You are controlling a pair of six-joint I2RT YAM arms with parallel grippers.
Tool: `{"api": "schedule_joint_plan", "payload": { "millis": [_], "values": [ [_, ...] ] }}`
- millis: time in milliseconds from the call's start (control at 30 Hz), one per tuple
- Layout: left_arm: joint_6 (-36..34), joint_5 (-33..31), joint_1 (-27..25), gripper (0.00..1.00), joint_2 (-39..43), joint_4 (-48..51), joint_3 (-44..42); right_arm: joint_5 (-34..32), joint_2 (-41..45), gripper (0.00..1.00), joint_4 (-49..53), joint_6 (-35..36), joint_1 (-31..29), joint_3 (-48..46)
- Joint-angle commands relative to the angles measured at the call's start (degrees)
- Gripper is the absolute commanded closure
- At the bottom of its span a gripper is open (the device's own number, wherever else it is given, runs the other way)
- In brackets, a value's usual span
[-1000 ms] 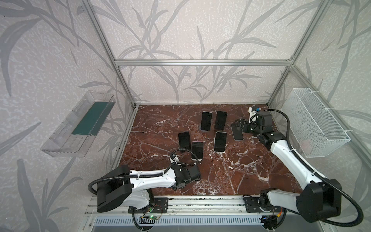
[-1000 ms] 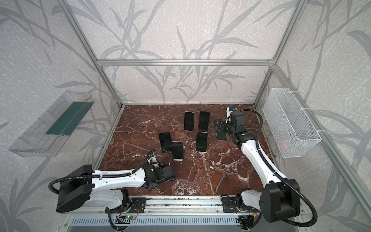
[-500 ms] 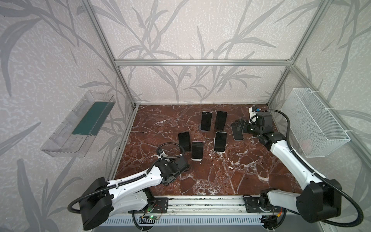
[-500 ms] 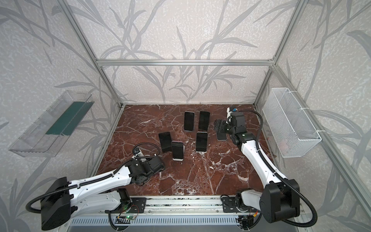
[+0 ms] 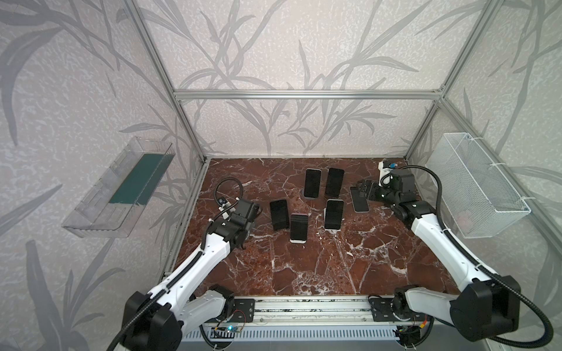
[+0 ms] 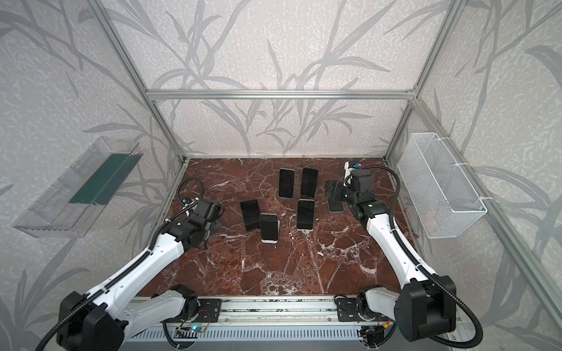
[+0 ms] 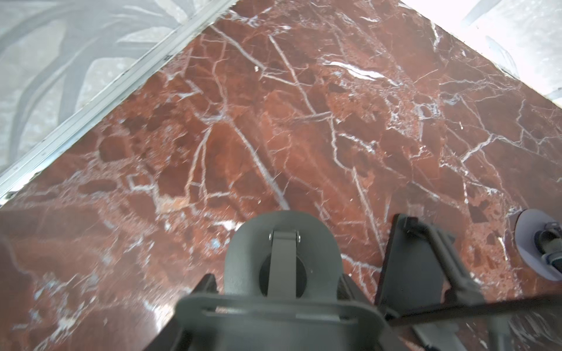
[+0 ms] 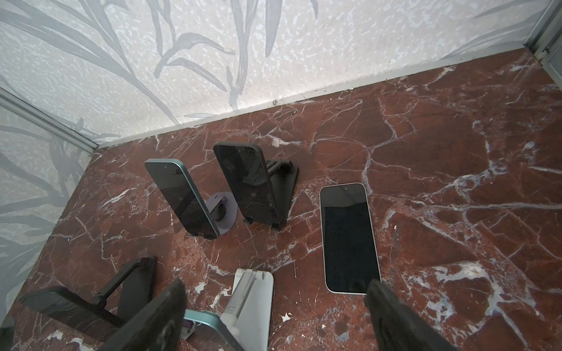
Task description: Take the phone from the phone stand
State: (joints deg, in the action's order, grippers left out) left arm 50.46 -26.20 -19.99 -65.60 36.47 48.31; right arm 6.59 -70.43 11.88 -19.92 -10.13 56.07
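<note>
Currently left jaws pinching grey stand (image 7: 243,258); right jaws spread above flat phone (image 8: 349,240); propped phones (image 5: 334,214) close by

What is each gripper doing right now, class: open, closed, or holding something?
Left gripper: closed on a grey phone stand.
Right gripper: open, holding nothing; a phone lies flat near its fingertips.

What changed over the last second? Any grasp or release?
The left gripper swung from the front middle of the table toward the left wall and farther back, ending beside the leftmost phone. It stayed shut on a gray stand. No grasp or release. The right gripper stayed open by the flat phone. No phone moved.
</note>
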Motion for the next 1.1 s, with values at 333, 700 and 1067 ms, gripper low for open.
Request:
{"api": "schedule_joint_plan", "payload": {
  "millis": [333, 700, 1067],
  "values": [
    [-20.6, 9.8, 10.6, 0.56, -30.3, -20.9, 20.7, 1.1, 0.8, 0.08, -1.3, -0.1, -0.2, -0.4],
    [-24.6, 13.5, 13.0, 0.56, -47.7, -15.4, 36.6, 2.0, 0.4, 0.08, -1.6, 0.0, -0.2, -0.6],
    [-25.1, 16.4, 14.1, 0.50, -55.4, -8.1, 44.7, 0.8, -0.6, 0.08, -0.6, 0.7, -0.2, -0.1]
  ]
}}
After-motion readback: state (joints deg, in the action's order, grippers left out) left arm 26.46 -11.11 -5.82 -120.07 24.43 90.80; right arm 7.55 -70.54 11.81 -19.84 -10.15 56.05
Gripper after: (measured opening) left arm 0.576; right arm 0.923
